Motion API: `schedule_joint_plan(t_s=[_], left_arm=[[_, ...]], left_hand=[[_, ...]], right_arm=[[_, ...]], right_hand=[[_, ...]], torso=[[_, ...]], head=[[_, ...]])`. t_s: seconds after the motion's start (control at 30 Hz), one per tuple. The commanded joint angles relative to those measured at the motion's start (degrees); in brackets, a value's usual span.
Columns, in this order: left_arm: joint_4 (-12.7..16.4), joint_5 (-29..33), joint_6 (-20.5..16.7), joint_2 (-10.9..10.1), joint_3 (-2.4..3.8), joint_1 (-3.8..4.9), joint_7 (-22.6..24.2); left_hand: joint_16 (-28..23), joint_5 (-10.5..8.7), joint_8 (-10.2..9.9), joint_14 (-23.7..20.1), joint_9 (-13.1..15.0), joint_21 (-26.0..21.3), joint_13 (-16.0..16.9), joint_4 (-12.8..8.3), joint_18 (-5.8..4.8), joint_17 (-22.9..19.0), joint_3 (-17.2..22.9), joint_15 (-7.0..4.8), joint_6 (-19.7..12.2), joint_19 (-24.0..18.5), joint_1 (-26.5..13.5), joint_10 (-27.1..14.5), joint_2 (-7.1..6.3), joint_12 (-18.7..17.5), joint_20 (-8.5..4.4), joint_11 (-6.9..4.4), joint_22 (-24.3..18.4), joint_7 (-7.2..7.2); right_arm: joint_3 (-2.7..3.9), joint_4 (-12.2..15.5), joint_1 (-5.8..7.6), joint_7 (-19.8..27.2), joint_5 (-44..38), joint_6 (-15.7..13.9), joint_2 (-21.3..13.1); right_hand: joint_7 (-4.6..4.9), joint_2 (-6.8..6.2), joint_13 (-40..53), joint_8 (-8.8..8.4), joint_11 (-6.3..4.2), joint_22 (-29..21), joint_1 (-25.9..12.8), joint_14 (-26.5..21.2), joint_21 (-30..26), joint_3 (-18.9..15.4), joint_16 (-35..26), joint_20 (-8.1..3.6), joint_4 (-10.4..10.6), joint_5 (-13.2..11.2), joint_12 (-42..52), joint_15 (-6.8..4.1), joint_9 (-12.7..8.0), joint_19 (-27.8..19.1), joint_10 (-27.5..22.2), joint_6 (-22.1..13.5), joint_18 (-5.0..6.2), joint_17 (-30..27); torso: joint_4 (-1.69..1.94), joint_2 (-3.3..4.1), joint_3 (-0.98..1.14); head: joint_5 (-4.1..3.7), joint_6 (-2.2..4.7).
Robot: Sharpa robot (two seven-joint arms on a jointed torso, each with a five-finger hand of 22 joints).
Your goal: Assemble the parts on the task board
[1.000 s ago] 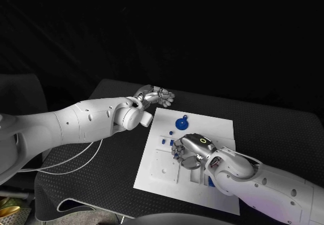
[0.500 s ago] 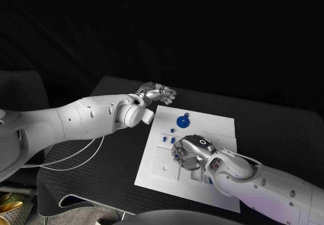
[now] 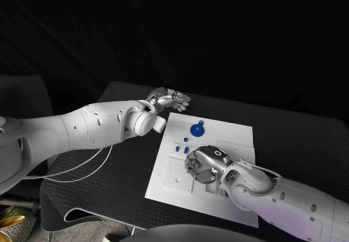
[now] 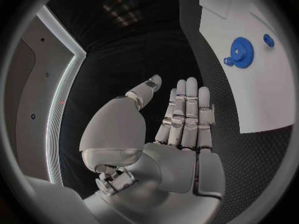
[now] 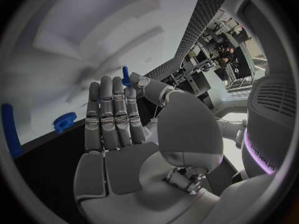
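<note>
Now the small blue part point(image 5: 125, 76) sits pinched between the thumb and a fingertip of the right hand point(image 3: 206, 164), which hovers over the middle of the task board point(image 3: 225, 135). In the right wrist view the piece reads as a short peg, its long axis standing roughly along the fingers point(image 5: 111, 115) and its free end pointing away from the palm, toward the board's white face. Whether it is lined up with any slot I cannot tell, since the hand hides the spot beneath it.

As for progress, the job looks only partly done. A blue gear point(image 3: 196, 131) rests on the far part of the board with a small blue knob just beside it, and a few little blue pieces point(image 3: 180, 149) lie on the left side of the board, near the right hand (loose or seated, I cannot say). Another blue piece point(image 3: 226, 193) shows at the near side, close against the right forearm. Seating the held peg and dealing with the remaining pieces would seem to be what is left.

Further out, the left hand point(image 3: 170, 100) hangs above the black desk point(image 3: 305, 136) just beyond the board's far left corner, holding nothing, its fingers point(image 4: 186, 109) straight and lying side by side with the thumb set apart.
</note>
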Motion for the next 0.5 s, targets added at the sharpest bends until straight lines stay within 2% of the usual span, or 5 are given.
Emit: schedule_joint_plan(t_s=[0.03,0.23,0.5], left_arm=[[0.12,0.31,0.19,0.05,0.05,0.10,0.67],[0.09,0.31,0.29,0.10,0.05,0.10,0.58],[0.20,0.31,0.32,0.03,0.05,0.10,0.55]], left_hand=[[-0.24,0.12,-0.15,0.02,-0.05,-0.22,-0.09,-0.31,0.32,0.09,0.07,0.56,-0.38,-0.13,0.26,-0.21,-0.38,-0.17,0.08,0.00,0.08,0.00],[-0.29,0.11,-0.15,0.01,-0.05,-0.23,-0.10,-0.29,0.32,0.14,0.07,0.57,-0.40,-0.14,0.24,-0.23,-0.38,-0.18,0.09,0.01,0.09,0.01],[-0.36,0.11,-0.16,0.00,-0.06,-0.25,-0.11,-0.27,0.31,0.21,0.06,0.58,-0.44,-0.15,0.22,-0.25,-0.40,-0.19,0.10,0.02,0.09,0.02]], right_arm=[[-0.03,-0.31,-0.13,0.61,-0.63,0.71,0.27],[-0.08,-1.06,-0.16,0.44,-1.15,0.69,0.32],[-0.13,-1.34,-0.16,0.34,-1.54,1.27,0.32]], right_hand=[[0.14,0.56,0.08,-0.33,-0.11,1.31,-0.12,0.40,0.32,0.13,-0.23,0.09,-0.37,0.38,-0.23,0.15,0.08,-0.42,0.06,0.13,0.79,0.08],[0.14,0.59,0.12,-0.35,-0.11,1.30,-0.15,0.41,0.33,0.12,-0.27,0.09,-0.42,0.38,-0.24,0.15,0.10,-0.43,0.06,0.13,0.79,0.10],[0.14,0.60,0.17,-0.38,-0.11,1.30,-0.17,0.43,0.35,0.10,-0.31,0.09,-0.50,0.37,-0.25,0.15,0.13,-0.44,0.06,0.15,0.79,0.13]], torso=[[-0.05,-0.01,0.01],[0.05,0.01,0.03],[-0.04,0.00,0.00]], head=[[0.07,-0.07],[-0.02,-0.05],[0.09,-0.06]])
